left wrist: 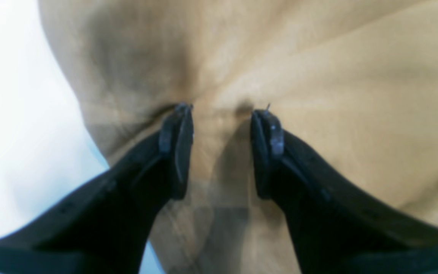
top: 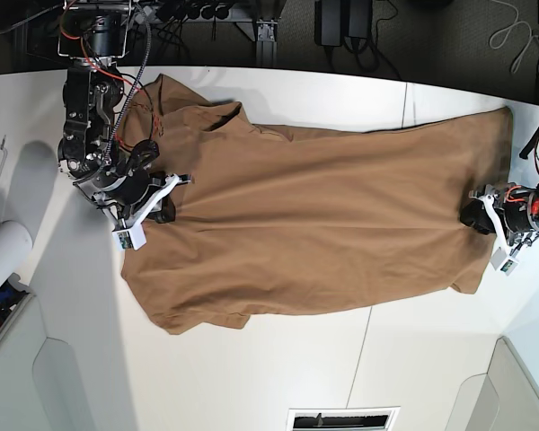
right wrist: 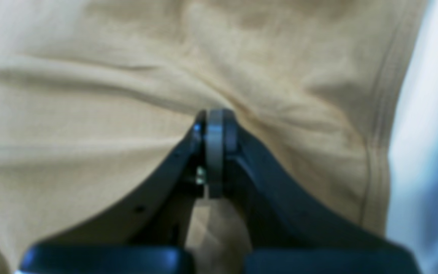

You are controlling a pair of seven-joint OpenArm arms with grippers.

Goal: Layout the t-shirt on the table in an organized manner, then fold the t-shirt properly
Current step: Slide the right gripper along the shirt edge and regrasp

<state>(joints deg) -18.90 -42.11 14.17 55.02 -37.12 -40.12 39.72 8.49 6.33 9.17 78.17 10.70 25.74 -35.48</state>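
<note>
t-shirt (top: 314, 224) spread wide across centre of table (top: 278, 359), mostly flat, some wrinkles. right gripper (right wrist: 214, 114) clenched, tips over cloth at frame right; left gripper (left wrist: 222, 110) parted, fingers hovering over cloth at left. layout nearly done, folding not begun.

Light falls bright and even from overhead in the base view, and the table (top: 278, 359) reads clean white with only soft, short shadows under the arms. The far background above the table edge sits dim. Both wrist views are soft and out of focus: the t-shirt (left wrist: 318, 95) weave is smeared, and the table washes out to glaring white at the left wrist view's left edge. The left gripper (left wrist: 222, 114) casts a dark shadow between its fingers onto the cloth.
</note>
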